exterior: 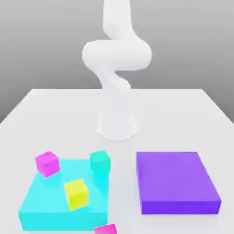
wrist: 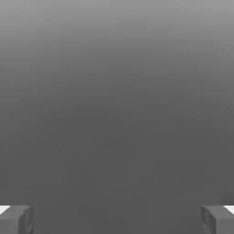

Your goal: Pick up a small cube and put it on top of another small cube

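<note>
- the gripper [wrist: 117,219] has its two fingertips [wrist: 16,219] far apart at the edges of the hand view, with only grey backdrop between them; it is wide apart and grips nothing.
- the arm [exterior: 116,59] rises from its base [exterior: 117,125] at the back of the white table [exterior: 55,114], coiled well above the blocks.
- the small cubes sit on the exterior view's left: a magenta cube [exterior: 47,163] on a far corner of the cyan slab [exterior: 45,210], a yellow cube [exterior: 76,194] near the slab's middle, a teal cube [exterior: 100,161] at its other far corner, and a pink cube [exterior: 105,229] at the near edge, partly cut off.
- a purple slab [exterior: 176,182] lies well apart on the exterior view's right.
- the cubes look rigid, flat-faced and probably light, so nothing should deform or break.
- their smooth faces may slip if pinched off-centre.
- best hold, i judge: two opposite side faces, at mid-height, fingers square to the faces.
- the yellow cube is turned slightly, so the wrist likely needs to match it.
</note>
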Robot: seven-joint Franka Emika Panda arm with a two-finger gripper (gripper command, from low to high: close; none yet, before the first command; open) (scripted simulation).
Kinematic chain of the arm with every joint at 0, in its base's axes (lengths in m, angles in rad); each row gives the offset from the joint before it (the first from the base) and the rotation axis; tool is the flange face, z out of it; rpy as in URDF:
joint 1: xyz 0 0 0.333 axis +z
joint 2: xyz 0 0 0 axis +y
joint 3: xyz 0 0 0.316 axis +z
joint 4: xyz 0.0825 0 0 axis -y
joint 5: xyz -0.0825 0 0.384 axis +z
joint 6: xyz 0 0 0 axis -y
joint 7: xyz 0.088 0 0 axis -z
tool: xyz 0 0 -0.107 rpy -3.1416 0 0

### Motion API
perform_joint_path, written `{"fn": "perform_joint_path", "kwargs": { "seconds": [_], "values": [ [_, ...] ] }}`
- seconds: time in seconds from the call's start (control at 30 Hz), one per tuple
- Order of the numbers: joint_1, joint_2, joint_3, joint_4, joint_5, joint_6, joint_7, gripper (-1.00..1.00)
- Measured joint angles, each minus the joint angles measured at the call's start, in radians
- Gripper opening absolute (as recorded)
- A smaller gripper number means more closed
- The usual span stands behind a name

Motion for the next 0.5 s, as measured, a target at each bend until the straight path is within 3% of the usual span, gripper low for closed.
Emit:
{"fn": "perform_joint_path", "kwargs": {
  "seconds": [0.5],
  "values": [
    [0.06, 0.55, -0.076, 0.006, 0.073, 0.161, -0.199, 0.0]
  ]
}}
